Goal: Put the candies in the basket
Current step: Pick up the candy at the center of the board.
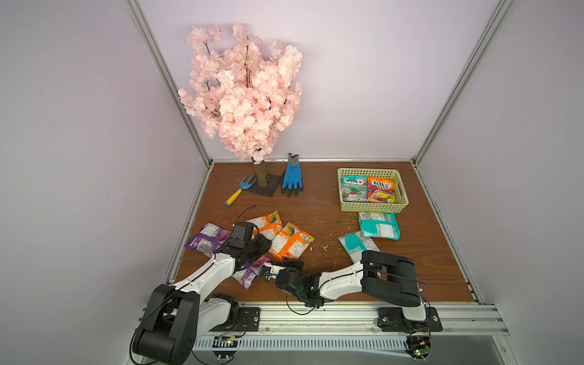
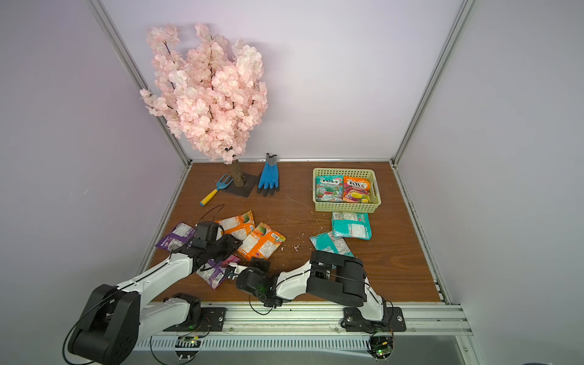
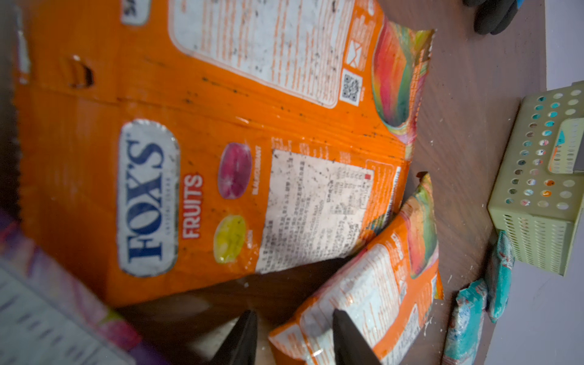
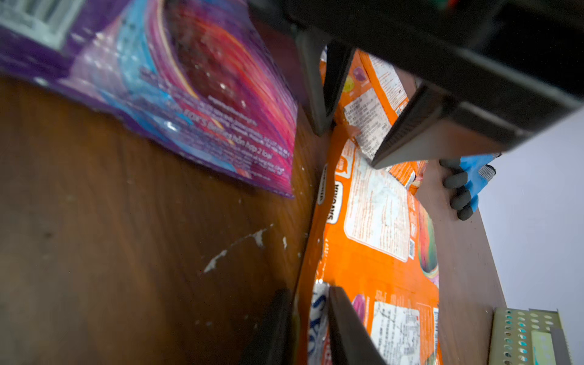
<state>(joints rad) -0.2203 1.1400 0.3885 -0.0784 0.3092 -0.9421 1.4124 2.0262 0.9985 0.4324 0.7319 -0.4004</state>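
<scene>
Closing my right claw (image 4: 306,292), I have the edge of an orange candy packet (image 4: 363,268) between its 2 fingers (image 4: 347,328), down low on the brown table (image 4: 126,252). My left claw (image 3: 294,313) is open and holds nothing. Its 2 tips are apart, and 1 of them sits in front of that same packet.

A second orange packet (image 3: 221,158) lies touching the first, label side up. A purple packet (image 1: 207,238) lies beside my left arm. Another purple packet (image 1: 249,276) lies partly under that arm.

The basket (image 1: 373,207) sits well apart from both claws, at the far right of the table. Inside it, side by side, are a teal packet (image 1: 353,188) and an orange one, fronts up. 2 more teal packets (image 1: 379,225) lie on the table just in front of the basket, backs up. A blue glove (image 1: 292,177) lies near the pink tree (image 1: 246,94).
</scene>
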